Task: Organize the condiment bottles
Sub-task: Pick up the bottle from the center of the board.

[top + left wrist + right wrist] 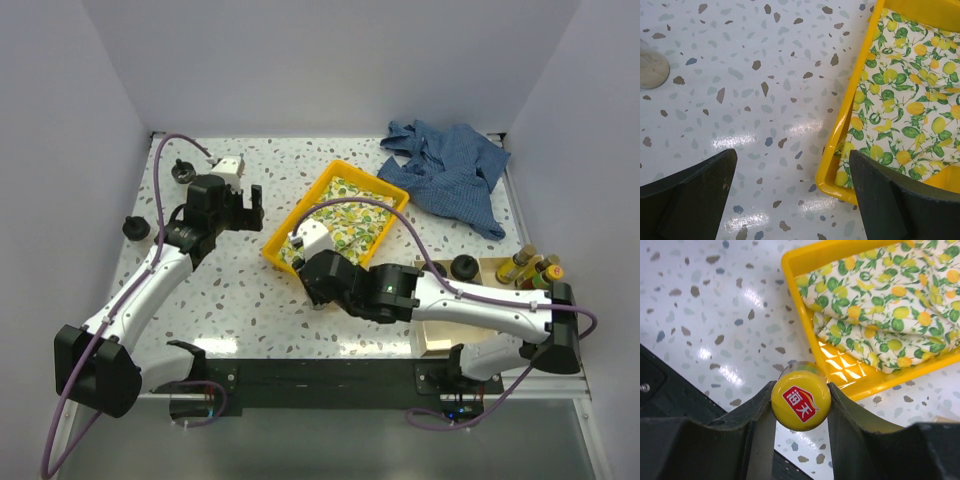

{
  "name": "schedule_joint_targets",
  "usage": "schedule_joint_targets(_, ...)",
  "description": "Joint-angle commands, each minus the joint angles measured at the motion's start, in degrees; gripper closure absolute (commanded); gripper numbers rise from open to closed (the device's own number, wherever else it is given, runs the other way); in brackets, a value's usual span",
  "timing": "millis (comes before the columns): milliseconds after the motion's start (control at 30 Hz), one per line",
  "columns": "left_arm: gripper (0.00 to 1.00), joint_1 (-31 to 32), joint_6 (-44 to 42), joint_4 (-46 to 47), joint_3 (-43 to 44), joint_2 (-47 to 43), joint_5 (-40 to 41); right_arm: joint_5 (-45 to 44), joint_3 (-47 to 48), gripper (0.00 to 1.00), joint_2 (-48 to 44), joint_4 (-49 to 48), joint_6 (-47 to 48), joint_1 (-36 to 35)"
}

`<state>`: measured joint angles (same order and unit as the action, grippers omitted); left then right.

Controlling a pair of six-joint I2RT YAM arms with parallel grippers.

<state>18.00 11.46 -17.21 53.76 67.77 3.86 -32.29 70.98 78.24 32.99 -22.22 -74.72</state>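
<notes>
Beside the yellow tray (880, 377), the right gripper (801, 400) pinches a yellow-capped bottle (801, 398); best lift straight up, clearing that rim

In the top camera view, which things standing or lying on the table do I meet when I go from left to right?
Far-left black-lidded jar → second black-lidded jar → yellow tray → blue cloth → yellow-capped amber bottles.
</notes>
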Motion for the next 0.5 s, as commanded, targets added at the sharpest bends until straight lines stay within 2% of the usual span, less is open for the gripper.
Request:
schedule_joint_targets(0,0.0,-0.25,-1.09,2.18,-0.14,-0.44,0.98,-5.25,7.49,1.0,-4.76,-0.66,2.61,7.63)
schedule_joint_targets(267,0.0,-0.16,-1.27,2.18,-0.23,-0.53,1.24,-6.81,13.3,1.0,-6.95,3.91,5.08,19.95)
schedule_joint_targets(467,0.0,-0.16,-1.27,2.18,-0.32,-0.27,0.89,-18.58,14.98,1.0,-8.62,7.08,4.12,27.33)
